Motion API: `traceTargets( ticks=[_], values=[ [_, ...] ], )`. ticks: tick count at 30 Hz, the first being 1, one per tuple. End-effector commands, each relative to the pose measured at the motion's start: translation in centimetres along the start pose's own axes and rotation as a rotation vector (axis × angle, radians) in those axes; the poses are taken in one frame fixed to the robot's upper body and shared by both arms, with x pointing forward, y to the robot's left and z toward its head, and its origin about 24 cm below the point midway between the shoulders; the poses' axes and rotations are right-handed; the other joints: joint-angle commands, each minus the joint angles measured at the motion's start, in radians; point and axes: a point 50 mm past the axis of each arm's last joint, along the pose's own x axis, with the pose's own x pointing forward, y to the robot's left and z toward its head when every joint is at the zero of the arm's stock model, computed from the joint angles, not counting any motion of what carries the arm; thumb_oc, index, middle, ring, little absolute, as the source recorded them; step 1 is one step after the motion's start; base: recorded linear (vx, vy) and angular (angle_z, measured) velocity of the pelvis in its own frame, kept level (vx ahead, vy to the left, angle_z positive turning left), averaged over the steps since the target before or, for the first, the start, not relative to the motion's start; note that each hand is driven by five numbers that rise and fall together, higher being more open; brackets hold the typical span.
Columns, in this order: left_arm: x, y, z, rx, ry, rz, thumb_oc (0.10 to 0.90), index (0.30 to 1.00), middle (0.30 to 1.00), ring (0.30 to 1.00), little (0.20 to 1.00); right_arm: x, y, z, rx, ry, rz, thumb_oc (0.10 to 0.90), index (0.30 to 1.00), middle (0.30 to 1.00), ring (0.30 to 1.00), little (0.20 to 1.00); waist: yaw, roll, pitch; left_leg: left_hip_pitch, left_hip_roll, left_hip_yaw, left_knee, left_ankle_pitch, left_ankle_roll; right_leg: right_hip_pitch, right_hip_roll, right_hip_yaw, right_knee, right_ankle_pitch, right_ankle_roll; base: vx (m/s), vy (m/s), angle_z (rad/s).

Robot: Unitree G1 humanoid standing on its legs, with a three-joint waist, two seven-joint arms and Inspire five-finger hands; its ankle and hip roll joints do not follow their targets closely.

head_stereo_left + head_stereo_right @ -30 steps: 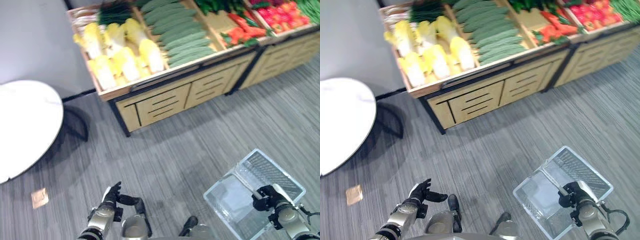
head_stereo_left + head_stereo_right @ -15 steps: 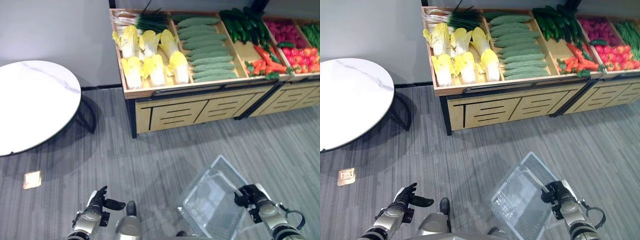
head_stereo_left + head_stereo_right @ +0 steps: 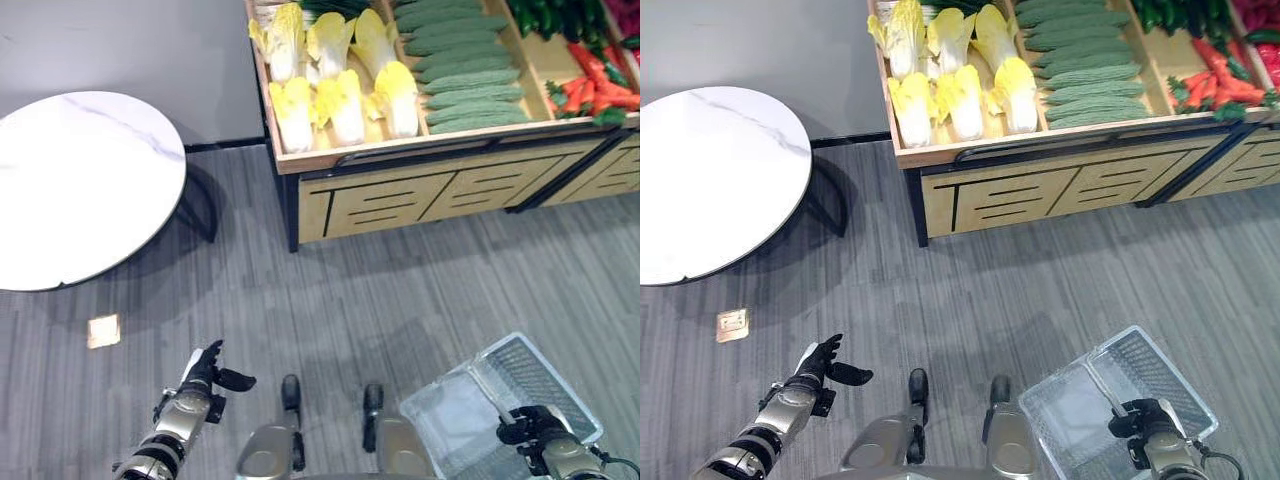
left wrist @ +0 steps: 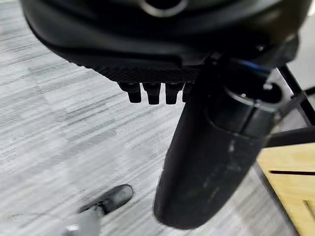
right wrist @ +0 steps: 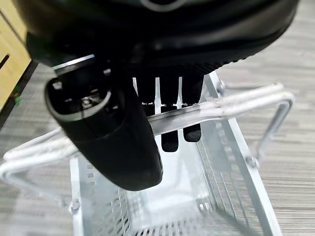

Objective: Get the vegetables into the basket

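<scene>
Up against the far wall, vegetables fill a wooden produce stand (image 3: 420, 190): pale yellow cabbages (image 3: 340, 95), green cucumbers (image 3: 465, 85) beside them, and red and orange carrots (image 3: 590, 85) further right. Well apart from them, low on the robot's right, the clear wire basket (image 3: 450, 425) hangs over grey floor, its metal handle (image 5: 216, 105) gripped by the right hand (image 3: 530, 428). On the left, the left hand (image 3: 200, 375) is held out with fingers straight and relaxed, holding nothing. Nearby stands a round white table (image 3: 80, 185).

I'm looking steeply down from the head's paired eyes, both sharing the floor (image 3: 400, 290); wrist cameras are peering close along each hand.
</scene>
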Motion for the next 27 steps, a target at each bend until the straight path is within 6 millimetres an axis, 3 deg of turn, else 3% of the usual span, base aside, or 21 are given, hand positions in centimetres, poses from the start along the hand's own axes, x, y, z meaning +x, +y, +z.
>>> traceTargets(
  ticks=[1, 5, 9, 19, 27],
  values=[
    [-0.4, 0.7, 0.1, 0.01, -0.061, 0.024, 0.9, 1.0, 1.0, 1.0, 1.0, 0.0, -5.7, 1.0, 0.022, -0.025, -0.182, 0.4, 0.3, 0.3, 0.3, 0.3, 0.041, -0.063, -0.017, 0.102, 0.036, -0.028, 0.041, -0.144, -0.113, 0.039, -0.038, -0.083, 0.009, 0.093, 0.037, -0.03, -0.106, 0.86],
    [-0.6, 0.2, -0.9, -0.015, -0.03, 0.016, 0.9, 1.0, 1.0, 1.0, 1.0, 0.0, -5.9, 1.1, 0.018, -0.03, -0.179, 0.4, 0.3, 0.3, 0.3, 0.3, 0.052, -0.054, -0.037, 0.08, 0.061, -0.033, 0.041, -0.124, -0.137, 0.083, -0.026, -0.114, -0.047, 0.084, 0.016, 0.0, -0.175, 0.03],
    [-0.6, -0.2, -0.7, -0.003, -0.042, 0.003, 0.9, 1.0, 1.0, 1.0, 1.0, 0.0, -6.2, 1.3, 0.01, -0.037, -0.185, 0.4, 0.3, 0.3, 0.3, 0.3, 0.05, -0.046, -0.042, 0.084, 0.075, -0.047, 0.031, -0.111, -0.15, 0.112, -0.017, -0.133, -0.074, 0.081, 0.007, 0.01, -0.107, 0.16],
    [-1.3, -1.1, 3.9, 0.022, -0.253, -0.076, 0.9, 1.0, 1.0, 1.0, 1.0, 0.0, -6.3, 1.4, -0.012, -0.041, -0.181, 0.4, 0.3, 0.3, 0.3, 0.3, 0.041, -0.038, -0.061, 0.115, 0.101, -0.061, 0.0, -0.089, -0.174, 0.176, 0.01, -0.167, -0.111, 0.064, -0.013, 0.01, -0.053, 0.08],
    [-5.0, 0.7, 8.8, -0.11, -0.551, -0.145, 0.9, 1.0, 1.0, 1.0, 1.0, -0.1, -5.2, 0.1, 0.007, -0.009, -0.144, 0.4, 0.3, 0.3, 0.3, 0.3, 0.06, -0.042, -0.076, 0.134, 0.11, -0.083, -0.003, -0.09, -0.183, 0.213, 0.02, -0.189, -0.123, 0.054, -0.019, 0.01, -0.036, 0.07]
  ],
)
